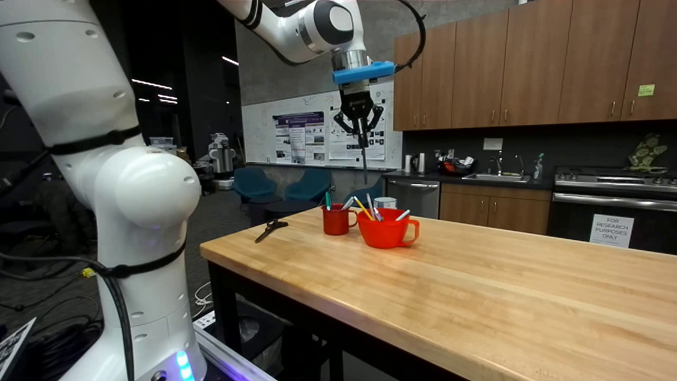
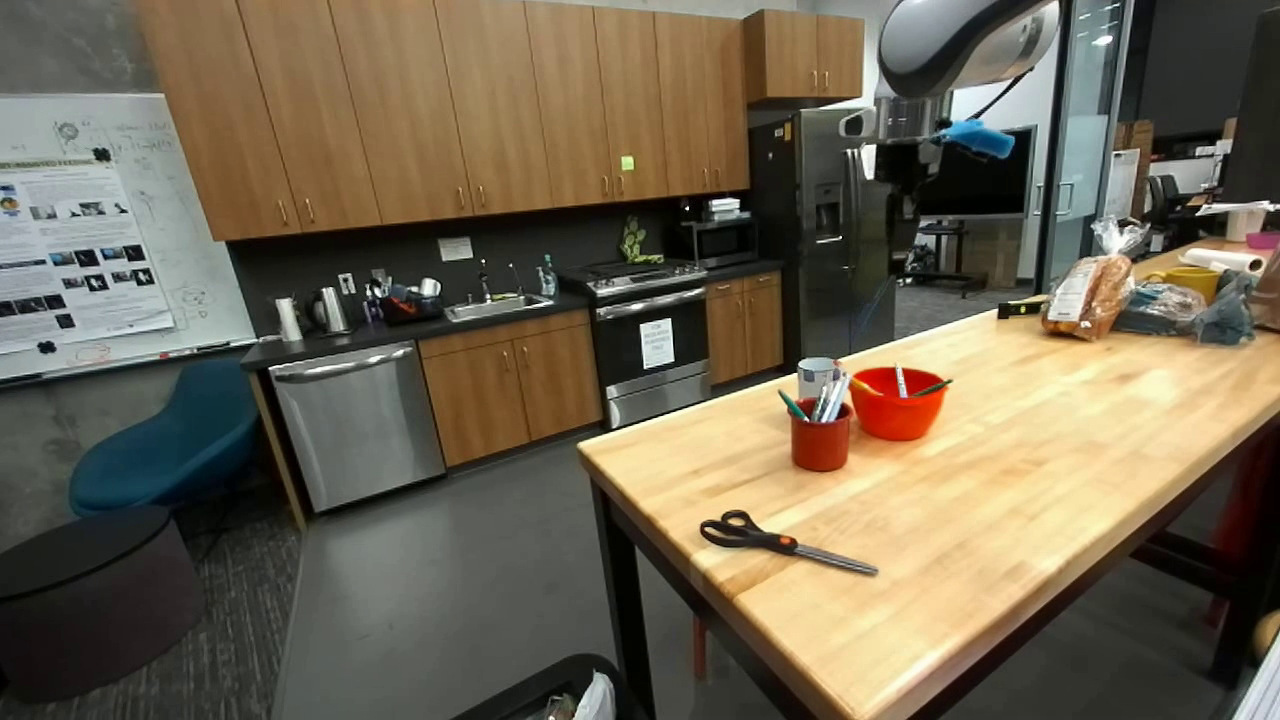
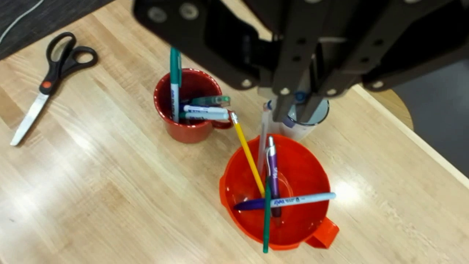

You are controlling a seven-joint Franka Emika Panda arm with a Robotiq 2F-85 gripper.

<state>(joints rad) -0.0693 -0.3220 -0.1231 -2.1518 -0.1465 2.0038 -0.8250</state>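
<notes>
While the gripper (image 1: 363, 141) clenches a slim pen (image 1: 365, 168) high above the wooden table (image 1: 476, 286), we see a red-orange bowl (image 3: 306, 165) of pens (image 3: 273, 170) and a pencil (image 3: 248, 153) below, a white cup (image 2: 817, 375) and a red mug (image 3: 187, 133) of markers (image 3: 207, 116) just beside it, and scissors (image 3: 46, 86) lying apart.

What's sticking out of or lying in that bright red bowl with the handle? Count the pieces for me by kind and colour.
In the bowl, seen in the wrist view:
Yellow pencil: 1
Purple pen: 1
Pale pen: 1
Purple-and-pale-blue marker: 1
Green stick, pen or pencil unclear: 1
Total: 5 visible
</notes>
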